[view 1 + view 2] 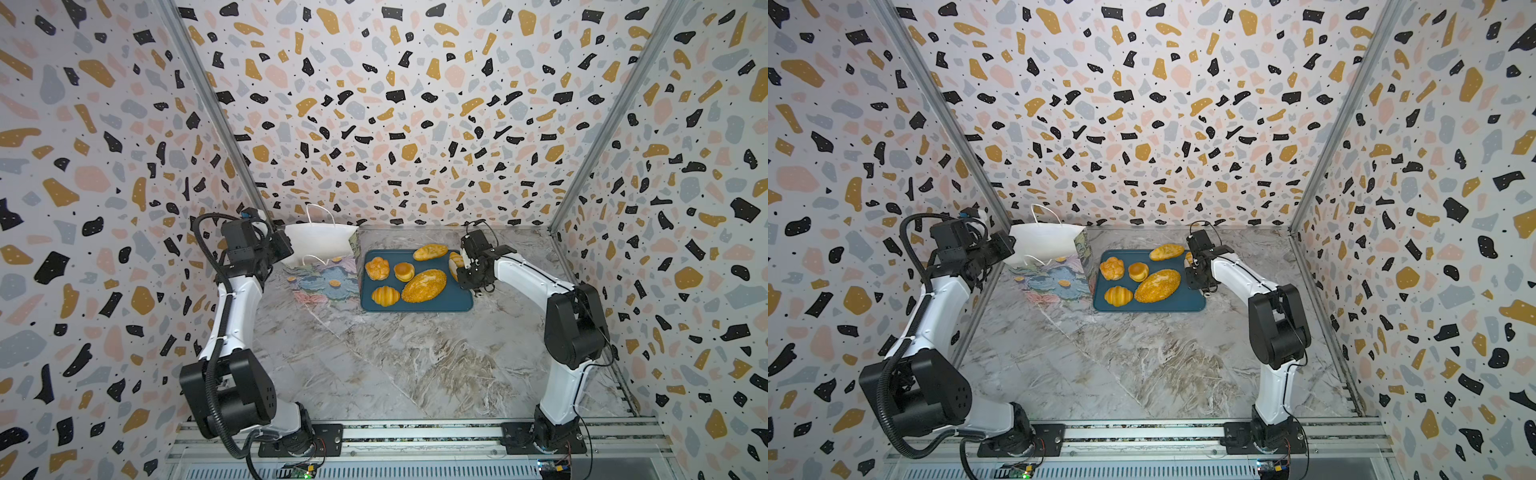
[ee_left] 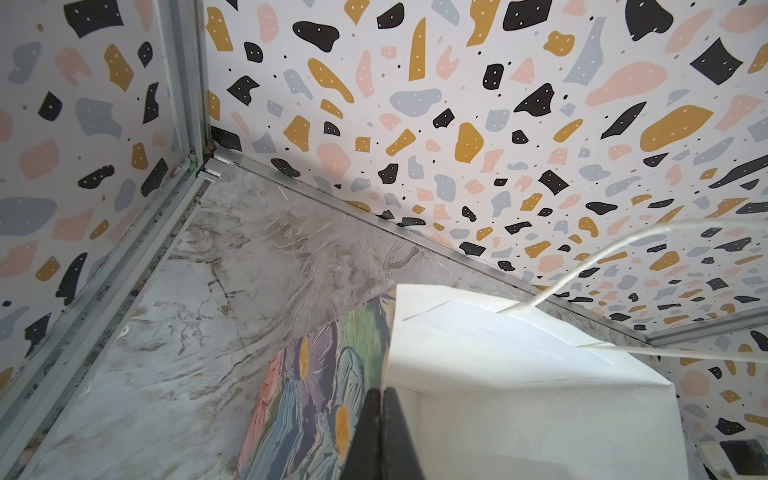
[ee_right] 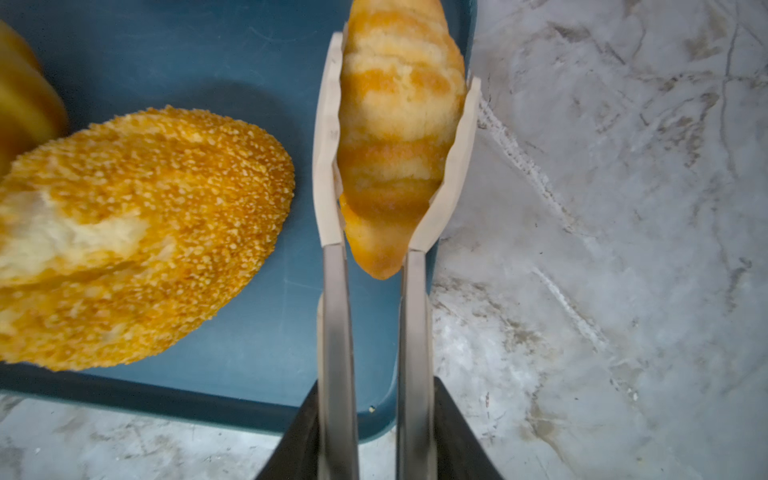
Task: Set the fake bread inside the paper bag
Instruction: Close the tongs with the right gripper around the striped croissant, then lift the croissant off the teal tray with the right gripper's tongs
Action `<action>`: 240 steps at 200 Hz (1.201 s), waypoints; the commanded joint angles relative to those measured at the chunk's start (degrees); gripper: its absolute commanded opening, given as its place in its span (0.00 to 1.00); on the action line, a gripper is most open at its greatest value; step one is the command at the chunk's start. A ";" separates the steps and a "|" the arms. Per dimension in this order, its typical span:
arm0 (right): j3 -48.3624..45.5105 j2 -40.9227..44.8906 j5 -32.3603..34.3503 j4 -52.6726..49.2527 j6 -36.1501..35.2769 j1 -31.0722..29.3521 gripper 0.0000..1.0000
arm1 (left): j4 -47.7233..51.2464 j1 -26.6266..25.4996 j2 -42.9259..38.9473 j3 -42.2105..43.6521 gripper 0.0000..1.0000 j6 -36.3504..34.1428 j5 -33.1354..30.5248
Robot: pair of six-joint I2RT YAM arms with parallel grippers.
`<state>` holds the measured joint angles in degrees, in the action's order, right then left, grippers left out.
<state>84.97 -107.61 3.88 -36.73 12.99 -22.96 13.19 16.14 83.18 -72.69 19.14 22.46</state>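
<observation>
The paper bag (image 1: 320, 245) (image 1: 1044, 243) stands at the back left, its mouth open and white inside, flowers on its outer face. My left gripper (image 2: 381, 392) (image 1: 286, 249) is shut on the bag's (image 2: 498, 374) rim edge. My right gripper (image 3: 376, 415) (image 1: 467, 270) is shut on metal tongs (image 3: 332, 332), whose pale tips squeeze a ridged long roll (image 3: 399, 124) (image 1: 456, 262) at the right end of the dark blue tray (image 1: 457, 301). Other fake bread lies on the tray: a seeded loaf (image 1: 424, 285) (image 3: 137, 232), a croissant (image 1: 385, 296), a round bun (image 1: 404, 271), a knotted roll (image 1: 377, 268) and a long roll (image 1: 430, 252).
The tray (image 1: 1192, 305) sits directly right of the bag on the marble tabletop (image 1: 395, 365). Patterned walls close in the back and both sides. The bag's cord handle (image 2: 582, 266) arches above its rim near the back wall.
</observation>
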 commanded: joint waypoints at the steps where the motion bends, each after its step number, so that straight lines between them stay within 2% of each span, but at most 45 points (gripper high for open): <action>1: -1.56 5.08 -1.54 2.17 1.27 0.02 0.33 | -1.98 0.36 -0.56 0.56 0.00 0.24 1.08; 137: -12.86 15.67 -5.17 9.24 5.51 0.41 0.29 | -1.76 0.36 -0.44 0.37 0.00 0.16 1.06; 240: -20.89 26.28 -14.18 20.28 8.27 0.29 0.29 | -1.88 0.38 -0.82 0.65 0.00 0.02 0.92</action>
<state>65.01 -86.26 -7.57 -22.26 19.90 -22.72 13.19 16.14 83.18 -72.69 19.11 22.46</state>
